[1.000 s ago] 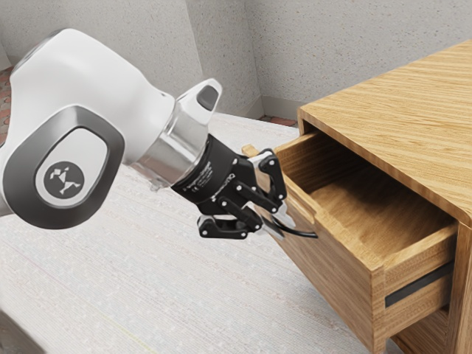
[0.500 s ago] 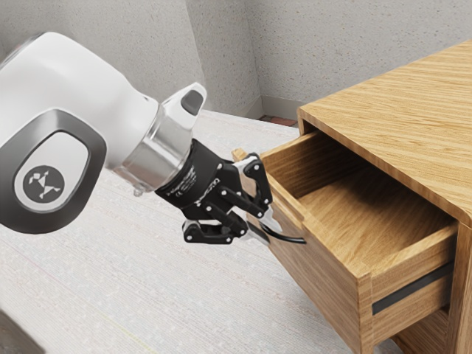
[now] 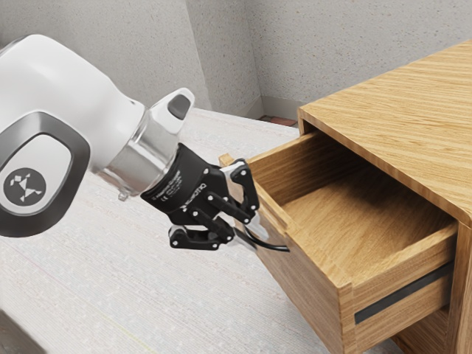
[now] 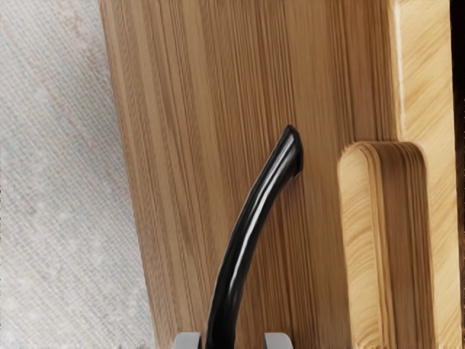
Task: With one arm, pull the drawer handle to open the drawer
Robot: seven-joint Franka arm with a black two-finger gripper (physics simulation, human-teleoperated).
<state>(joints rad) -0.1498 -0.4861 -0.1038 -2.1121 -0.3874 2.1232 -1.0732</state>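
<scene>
A wooden cabinet [image 3: 398,118] stands at the exterior view's right, its top drawer [image 3: 324,243] pulled well out and showing a bare wooden inside. A curved black handle [image 3: 267,245] sticks out of the drawer front [image 3: 299,284]. My black gripper [image 3: 247,234] is shut on that handle from the exterior view's left. In the wrist view the handle [image 4: 251,240] arcs from the drawer front [image 4: 203,145] down between my two grey fingertips [image 4: 187,340].
The cabinet and arm stand on a pale grey floor [image 3: 110,287]. Grey walls rise behind, with a corner at the back. Below the open drawer, a lower part of the cabinet [image 3: 431,335] shows at the exterior view's right edge.
My gripper has drawn back toward the exterior view's left with the handle in it. The drawer has slid further out of the cabinet.
</scene>
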